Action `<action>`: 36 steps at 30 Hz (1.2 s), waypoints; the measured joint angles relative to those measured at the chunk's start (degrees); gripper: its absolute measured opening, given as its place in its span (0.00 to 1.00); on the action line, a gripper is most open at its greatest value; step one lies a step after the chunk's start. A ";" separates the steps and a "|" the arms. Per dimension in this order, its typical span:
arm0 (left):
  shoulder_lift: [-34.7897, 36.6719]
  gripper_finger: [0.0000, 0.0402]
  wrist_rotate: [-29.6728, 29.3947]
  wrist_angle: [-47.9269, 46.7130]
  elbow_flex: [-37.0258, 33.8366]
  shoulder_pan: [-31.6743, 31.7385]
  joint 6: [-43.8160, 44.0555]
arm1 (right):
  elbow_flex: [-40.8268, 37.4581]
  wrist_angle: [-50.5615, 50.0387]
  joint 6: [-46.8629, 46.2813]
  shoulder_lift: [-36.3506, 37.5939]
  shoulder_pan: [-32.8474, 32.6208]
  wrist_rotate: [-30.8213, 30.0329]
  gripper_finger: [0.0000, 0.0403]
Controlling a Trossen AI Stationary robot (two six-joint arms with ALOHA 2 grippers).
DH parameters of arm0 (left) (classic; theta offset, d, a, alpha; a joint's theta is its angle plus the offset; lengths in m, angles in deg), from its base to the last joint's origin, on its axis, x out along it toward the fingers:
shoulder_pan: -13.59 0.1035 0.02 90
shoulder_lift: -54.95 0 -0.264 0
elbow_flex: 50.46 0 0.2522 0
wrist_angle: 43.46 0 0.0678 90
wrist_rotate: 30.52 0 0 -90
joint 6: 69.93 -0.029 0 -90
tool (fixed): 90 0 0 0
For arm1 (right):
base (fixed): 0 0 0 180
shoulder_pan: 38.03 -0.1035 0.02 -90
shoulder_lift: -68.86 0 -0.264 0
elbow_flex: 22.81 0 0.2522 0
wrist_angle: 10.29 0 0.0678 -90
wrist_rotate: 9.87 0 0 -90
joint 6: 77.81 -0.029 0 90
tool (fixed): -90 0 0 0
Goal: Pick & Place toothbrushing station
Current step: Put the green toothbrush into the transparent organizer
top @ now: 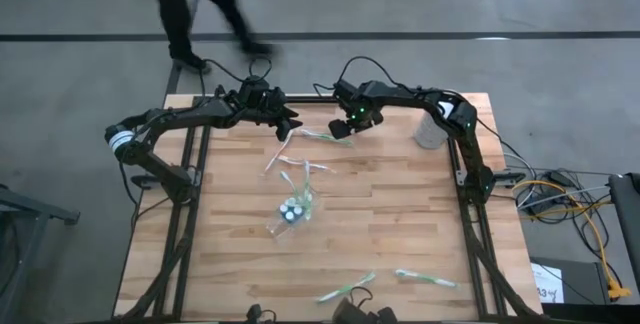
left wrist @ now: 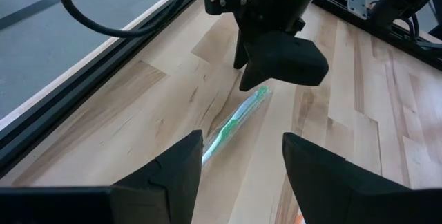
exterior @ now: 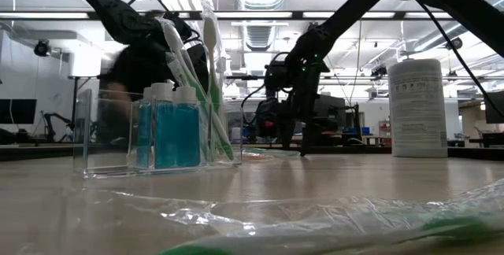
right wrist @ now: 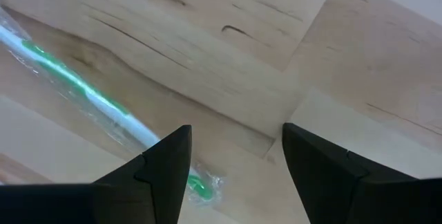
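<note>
A green-and-white toothbrush in a clear wrapper (top: 327,135) lies flat on the wooden table near its far edge; it also shows in the wrist views (left wrist: 238,119) (right wrist: 76,84). My right gripper (right wrist: 235,131) (top: 351,126) points down, open, just above one end of that toothbrush (right wrist: 199,187). I cannot tell whether it touches it. My left gripper (left wrist: 242,141) (top: 290,122) stands open a little to the left, aimed at the same toothbrush and holding nothing. A clear organizer (top: 293,210) (exterior: 157,133) stands mid-table, holding blue bottles and toothbrushes.
Two more wrapped toothbrushes (top: 290,160) (top: 306,175) lie between the grippers and the organizer. Another two (top: 346,287) (top: 425,279) lie near the front edge. A white canister (top: 430,129) (exterior: 417,107) stands at the far right. A person (top: 200,14) walks beyond the far edge.
</note>
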 joint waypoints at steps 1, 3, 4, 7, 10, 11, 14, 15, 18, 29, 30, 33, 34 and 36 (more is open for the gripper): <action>-0.01 0.51 0.01 0.02 0.00 -0.02 0.00 | 0.00 0.00 0.00 0.00 -0.18 -0.09 0.55; 0.00 0.51 0.01 0.02 0.00 0.00 0.00 | 0.00 -0.04 0.02 0.00 -0.55 -0.11 0.55; 0.00 0.51 0.00 0.02 0.00 -0.01 0.00 | 0.00 -0.04 0.02 0.00 -0.75 -0.03 0.55; -0.01 0.51 0.00 0.02 0.00 0.00 0.00 | 0.00 -0.15 0.02 0.00 -1.76 1.17 0.55; 0.00 0.51 0.01 0.02 0.00 -0.01 0.00 | 0.00 -0.28 0.01 0.00 -3.16 1.80 0.55; -0.02 0.51 0.01 0.02 0.00 0.00 0.00 | 0.00 -0.28 0.02 0.00 -3.65 2.07 0.55; 0.00 0.51 0.02 0.02 0.00 0.00 0.00 | 0.00 -0.30 -0.03 0.00 -4.75 3.61 0.55; 0.00 0.51 0.02 0.02 0.00 0.00 0.00 | 0.00 -0.31 -0.02 0.00 -5.15 4.05 0.55; -0.02 0.51 0.01 0.02 0.00 -0.01 0.00 | -0.02 -0.34 -0.10 0.00 -6.28 7.14 0.55; 0.00 0.51 0.00 0.03 0.00 0.00 0.00 | -0.04 -1.42 -1.01 0.09 -9.30 11.87 0.55; -0.01 0.51 0.02 0.02 0.00 0.00 0.00 | -0.06 -1.81 -1.28 0.17 -9.27 11.65 0.55; 0.00 0.51 0.01 0.02 0.00 0.00 0.00 | -0.11 -3.05 -1.08 1.33 -8.16 10.89 0.55; 0.00 0.51 0.01 0.02 0.00 0.00 0.00 | -0.11 -3.26 -0.74 1.98 -7.63 10.41 0.55; -0.01 0.51 0.01 0.02 0.00 0.00 0.00 | -0.11 -3.30 -0.13 3.58 -6.67 8.45 0.55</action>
